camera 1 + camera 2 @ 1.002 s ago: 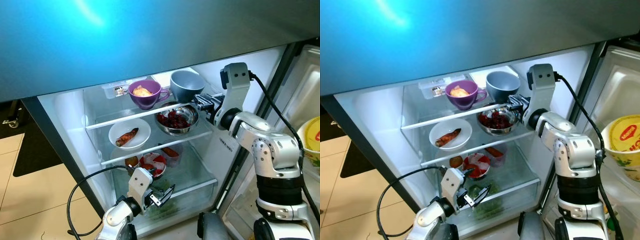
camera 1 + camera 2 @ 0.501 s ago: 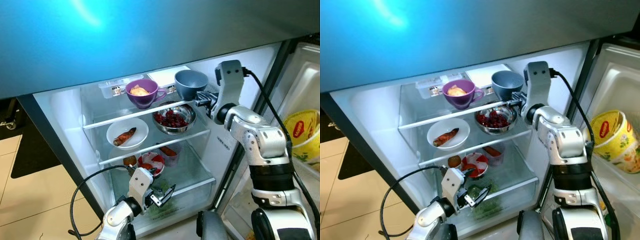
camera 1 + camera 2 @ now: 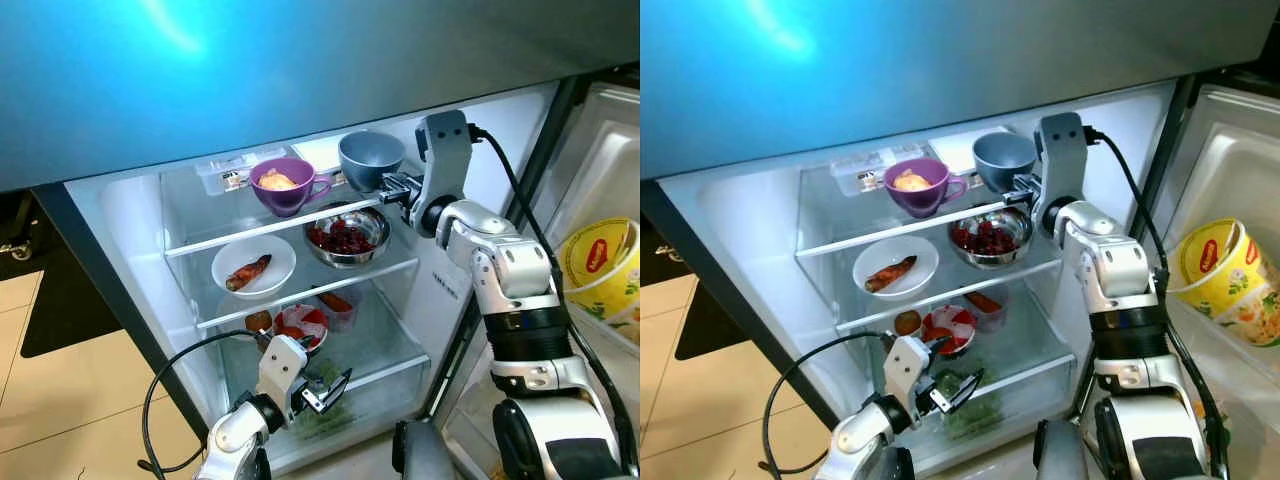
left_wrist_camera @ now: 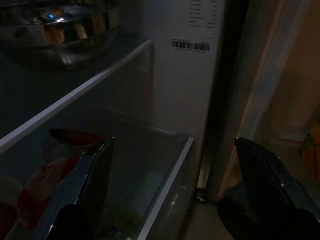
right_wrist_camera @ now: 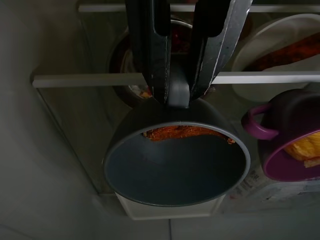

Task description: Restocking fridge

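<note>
The fridge [image 3: 130,230] stands open in front of me, with its glass shelves lit up. My right hand [image 3: 392,187] reaches up to the top shelf [image 3: 260,228]. Its two black fingers [image 5: 152,50] are shut tight on the handle of the grey cup [image 3: 370,158], so the cup sits just past my fingertips, out over the right end of that shelf. In my right wrist view I can see a bit of orange food [image 5: 185,132] stuck inside the cup, near the handle I am pinching.

Just beside the grey cup, to its left, is a purple cup [image 3: 284,185] with something yellow in it. Right under my hand, on the middle shelf, is a shiny metal bowl [image 3: 346,235] of dark red food. Left of that is a white plate [image 3: 253,266] with a sweet potato [image 3: 249,272].

My left hand [image 3: 325,390] hangs low by the bottom drawer [image 4: 165,165], fingers spread wide apart, holding nothing.
</note>
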